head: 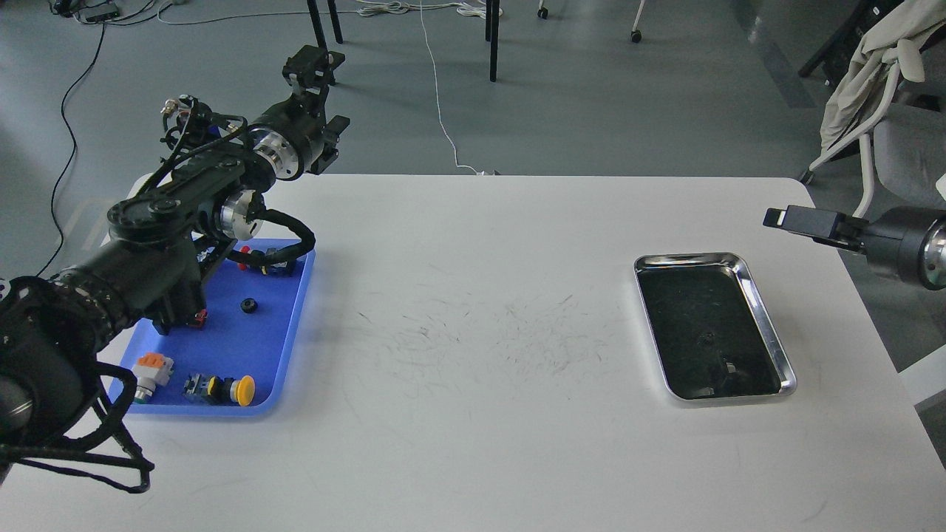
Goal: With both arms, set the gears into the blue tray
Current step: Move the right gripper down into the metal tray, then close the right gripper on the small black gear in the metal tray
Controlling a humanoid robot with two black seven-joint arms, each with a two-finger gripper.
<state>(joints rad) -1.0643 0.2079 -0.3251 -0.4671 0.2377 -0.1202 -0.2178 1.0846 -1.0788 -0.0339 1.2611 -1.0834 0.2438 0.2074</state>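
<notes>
The blue tray (292,336) lies at the table's left side. One gear (249,304), a tiny black toothed wheel, rests on its floor near the middle. Inside the silver tray, a tiny dark round piece (707,338) may be a second gear, but it is hard to make out against the dark floor. My left gripper (314,65) is raised high beyond the blue tray's far end, its fingers spread and empty. At the right edge of the view, my right gripper (776,218) hovers above and to the right of the silver tray, seen side-on with its fingers not separable.
The silver metal tray (768,325) sits at the table's right side. The blue tray also holds a yellow-capped push-button (229,389), an orange and white switch (150,369) and red-ended parts (260,260) partly behind my left arm. Chairs and cables are on the floor beyond.
</notes>
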